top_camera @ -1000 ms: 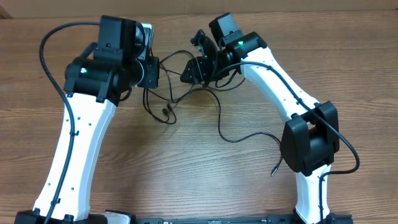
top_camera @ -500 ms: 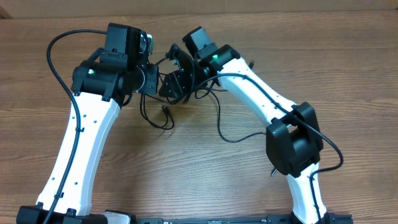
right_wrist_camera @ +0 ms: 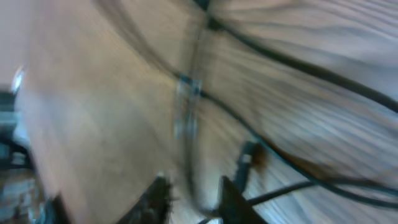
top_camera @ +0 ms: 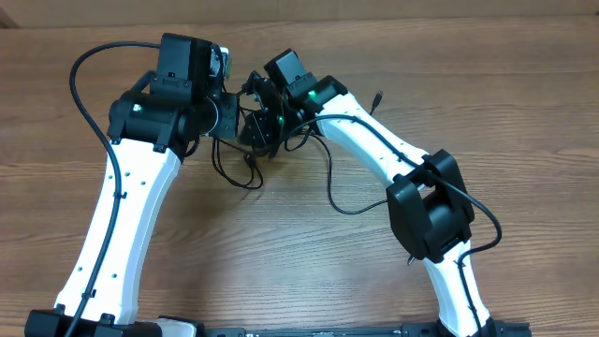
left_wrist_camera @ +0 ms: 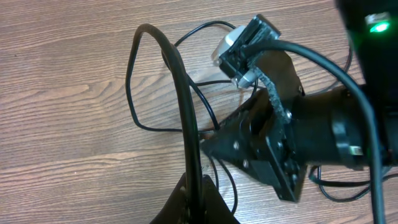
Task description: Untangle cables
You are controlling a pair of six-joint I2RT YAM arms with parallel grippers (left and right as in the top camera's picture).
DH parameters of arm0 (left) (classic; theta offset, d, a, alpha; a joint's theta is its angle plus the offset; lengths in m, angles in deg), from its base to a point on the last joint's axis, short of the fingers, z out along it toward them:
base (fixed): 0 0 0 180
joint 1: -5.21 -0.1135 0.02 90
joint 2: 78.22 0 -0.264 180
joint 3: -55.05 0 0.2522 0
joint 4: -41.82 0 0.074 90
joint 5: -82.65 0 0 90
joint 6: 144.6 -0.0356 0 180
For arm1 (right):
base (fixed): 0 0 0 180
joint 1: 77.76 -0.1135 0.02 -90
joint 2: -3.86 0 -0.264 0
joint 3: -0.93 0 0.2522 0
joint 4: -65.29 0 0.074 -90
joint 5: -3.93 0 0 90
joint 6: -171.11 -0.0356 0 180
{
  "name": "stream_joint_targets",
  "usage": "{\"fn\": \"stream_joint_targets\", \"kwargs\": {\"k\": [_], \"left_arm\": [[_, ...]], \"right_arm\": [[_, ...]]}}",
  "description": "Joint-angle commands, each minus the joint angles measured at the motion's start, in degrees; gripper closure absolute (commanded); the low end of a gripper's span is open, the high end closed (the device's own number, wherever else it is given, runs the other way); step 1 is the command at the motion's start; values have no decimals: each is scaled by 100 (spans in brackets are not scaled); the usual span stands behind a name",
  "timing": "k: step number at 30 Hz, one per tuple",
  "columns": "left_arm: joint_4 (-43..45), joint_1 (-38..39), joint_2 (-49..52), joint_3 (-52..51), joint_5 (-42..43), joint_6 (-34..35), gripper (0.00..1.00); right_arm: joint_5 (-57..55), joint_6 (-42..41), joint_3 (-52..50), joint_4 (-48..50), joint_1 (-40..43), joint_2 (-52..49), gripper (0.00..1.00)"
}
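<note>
Two white arms meet over a wooden tabletop (top_camera: 281, 271), shown from overhead and from each wrist.

Left arm (top_camera: 117, 220): reaches from the near left edge and bends toward the far middle.

Right arm (top_camera: 374, 140): arches from the near right to the same spot, so the two black wrist heads stand just beside each other.

Left tool (left_wrist_camera: 193, 202): its fingers are pressed together at the bottom of the left wrist view. They pinch one strand of the cables (top_camera: 245, 168), which stands up from them in a tall loop and drops to the wood.

Right tool (right_wrist_camera: 196, 198): the right wrist view is smeared. Two fingers (right_wrist_camera: 163, 193) show with a narrow gap and a strand running toward it. Whether the tool is spread or pinching cannot be told.

Cables: a loose tangle lies on the tabletop under and just in front of the two tools. One long strand curves off to the right beneath the right arm.

Plug (top_camera: 377, 96): a small dark tip lies just beyond the right arm.
</note>
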Motion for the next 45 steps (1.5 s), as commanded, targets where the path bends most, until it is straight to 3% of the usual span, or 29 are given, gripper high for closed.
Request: {"fn": "stream_joint_targets", "kwargs": {"k": [1, 3, 11, 21, 28, 36, 41, 45], "left_arm": [[4, 37, -20, -17, -72, -103, 96], [-31, 37, -20, -17, -72, -101, 96], [-142, 37, -17, -33, -76, -39, 96], [-81, 37, -15, -35, -76, 0, 96], [-83, 37, 26, -37, -76, 0, 96], [-87, 37, 83, -37, -74, 2, 96], [-87, 37, 83, -37, -70, 7, 96], [-85, 37, 85, -37, 17, 153, 96]], "right_arm": [[-1187, -660, -26, 7, 0, -136, 88], [-1432, -743, -26, -13, 55, -136, 96], [-1668, -339, 365, -1102, 841, 415, 96], [-2339, 192, 2540, -3034, 2546, 1534, 96], [-2317, 170, 3554, -2872, 3941, 1963, 96], [-2345, -151, 3814, -2522, 4975, 2068, 96], [-3230, -153, 3801, -2634, 5316, 1978, 95], [-4625, -254, 3718, -2702, 5462, 1937, 96]]}}
